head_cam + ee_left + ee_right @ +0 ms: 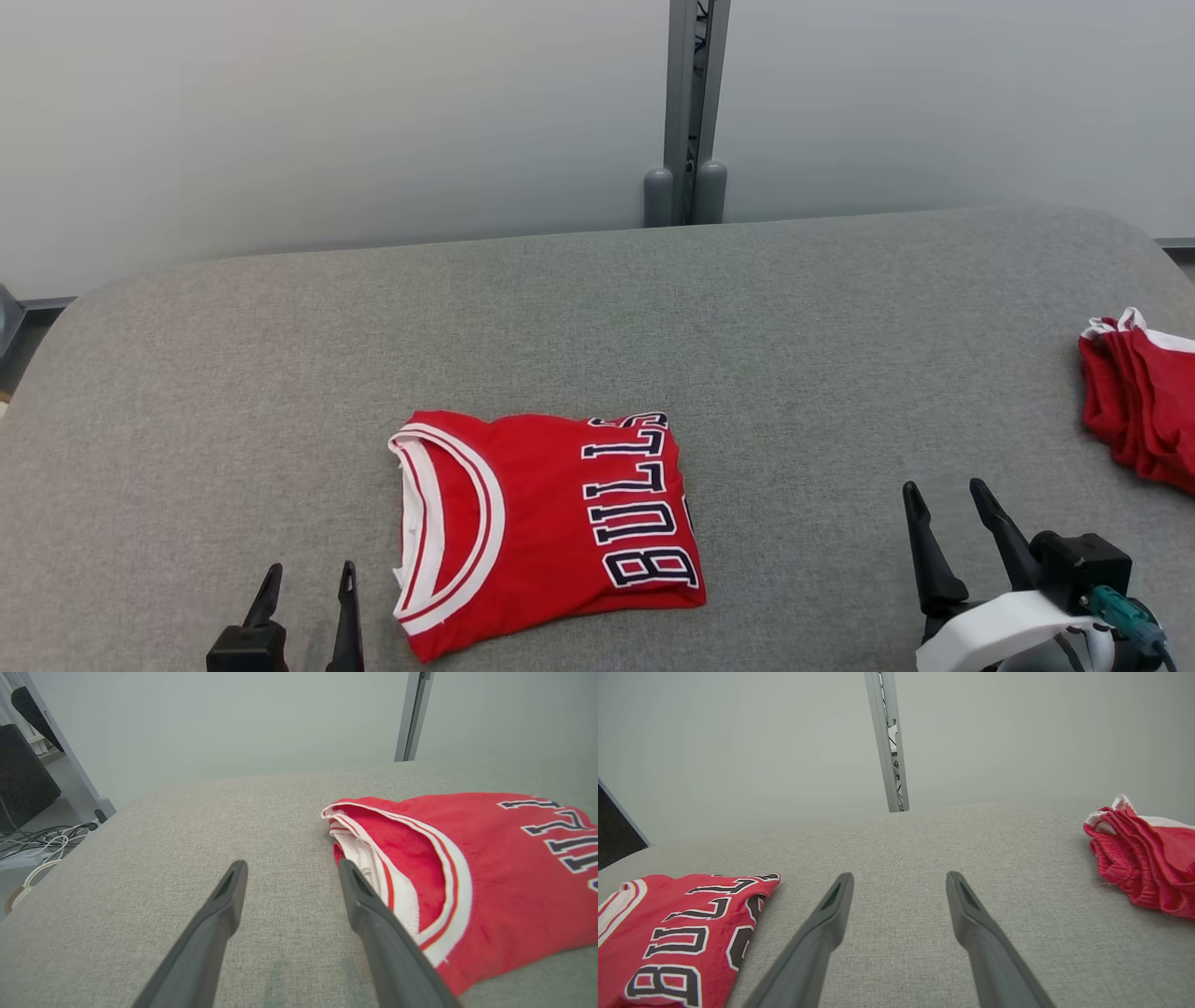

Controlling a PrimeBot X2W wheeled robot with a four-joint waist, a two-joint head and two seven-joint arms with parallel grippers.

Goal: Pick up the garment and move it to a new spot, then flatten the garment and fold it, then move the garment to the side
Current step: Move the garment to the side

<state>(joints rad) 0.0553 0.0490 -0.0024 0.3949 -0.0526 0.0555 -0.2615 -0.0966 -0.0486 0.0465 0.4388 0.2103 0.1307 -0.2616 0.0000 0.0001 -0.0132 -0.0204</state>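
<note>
A grey cloth-covered table [597, 308] with rounded corners takes up most of the head view. Behind it stands a pale wall [280, 121], split by a grey metal post [689, 103]. The jersey [551, 532], red with white and navy trim, lies folded into a neat rectangle on the near part of the table, a little left of the middle. Its neckline faces the robot's left, and the word BULLS runs along its right-hand edge. A second red cloth [1144, 401] with a white band sits bunched at the table's right edge, well apart from the jersey. The right gripper [943, 485] is at the lower right, between the two red pieces, its two dark fingers spread wide and holding nothing. The left gripper [311, 566] is at the lower left, just beside the jersey's neckline, fingers likewise parted and empty. In the left wrist view one finger overlaps the collar edge, but I cannot tell whether it touches. Loose cables [32, 844] lie on the floor past the table's left side
</note>
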